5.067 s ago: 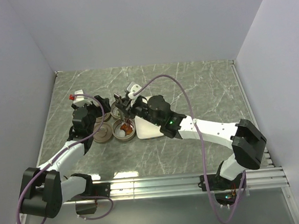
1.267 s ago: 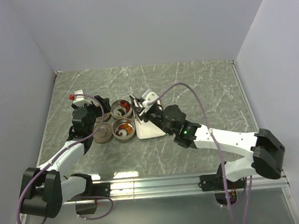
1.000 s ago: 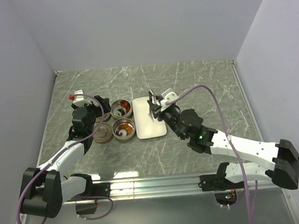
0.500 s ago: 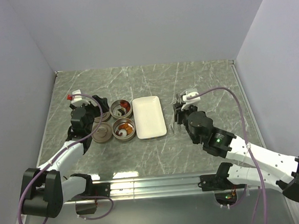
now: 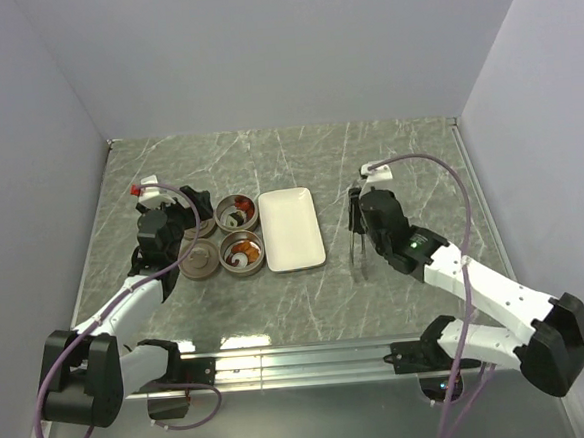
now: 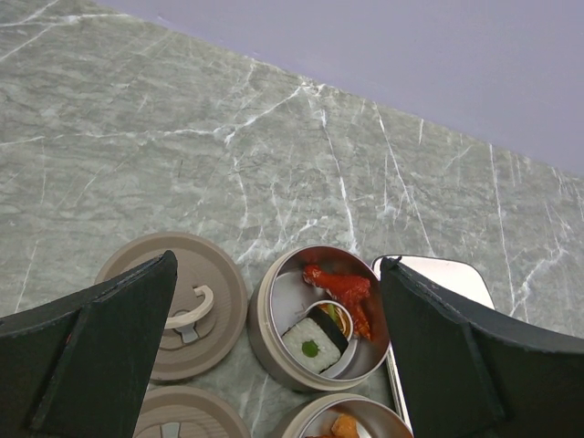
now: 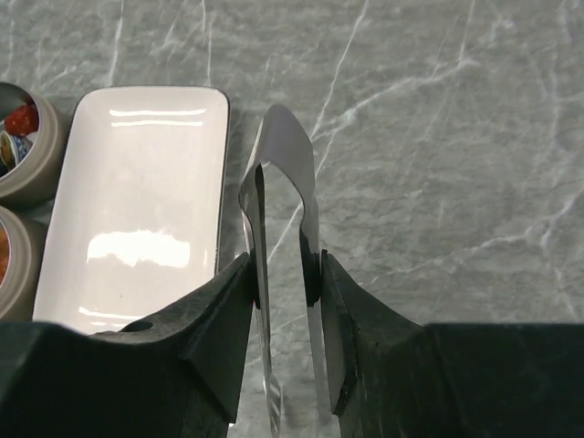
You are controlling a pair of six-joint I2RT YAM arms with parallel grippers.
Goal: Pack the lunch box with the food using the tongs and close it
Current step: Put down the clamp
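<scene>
The right arm stretches out just right of the white tray (image 5: 291,229), its right gripper (image 7: 285,274) pinched on the tongs (image 7: 287,146), whose thin arms stand slightly apart. The left gripper (image 6: 276,274) hangs spread wide above the far lid, left of the two open tins (image 6: 263,330), which hold the food (image 6: 339,287) beside their lids (image 6: 146,274), left of the tray. The table (image 5: 408,161) is grey marble and the walls (image 5: 280,49) plain and pale; the tongs' tips are cut off in the wrist view.

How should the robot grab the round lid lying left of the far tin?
Grip the small arched handle at the centre of the lid, coming straight down from above. The lid lies flat on the table, so its thin rim gives little to pinch, while the handle stands up off it.
</scene>
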